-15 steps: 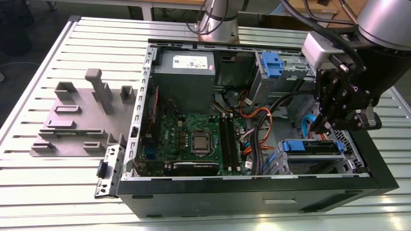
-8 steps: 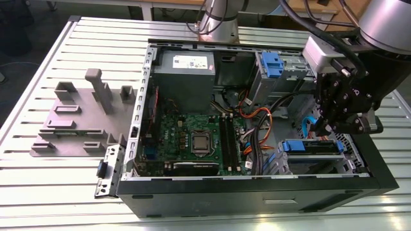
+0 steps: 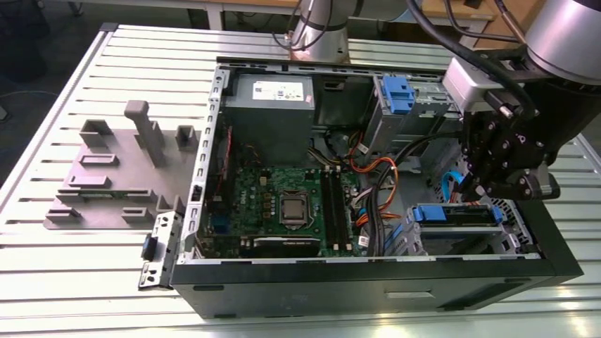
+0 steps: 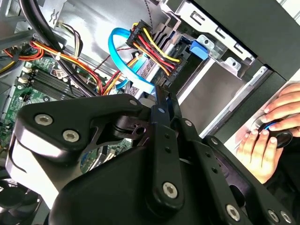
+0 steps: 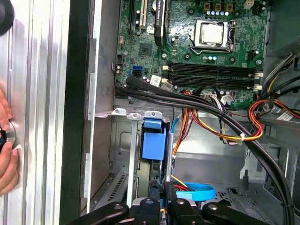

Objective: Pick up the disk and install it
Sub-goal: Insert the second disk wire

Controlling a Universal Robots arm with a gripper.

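inside, the computer case (image 3: 376, 282) holds the disk (image 3: 457, 215) in its bay

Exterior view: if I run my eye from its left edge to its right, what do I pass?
Grey fixture plate on the slatted table → green motherboard inside the open computer case → orange and red cables → the robot's black hand above the blue-framed disk.

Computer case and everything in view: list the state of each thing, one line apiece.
Computer case: side open, insides exposed.
Gripper: lowered inside the case, above the drive bay.
Disk: seated in the drive bay, blue frame showing.
Cables: loose, draped across the case.
Processor: bare, no cooler on it.
Hand: resting outside the case.
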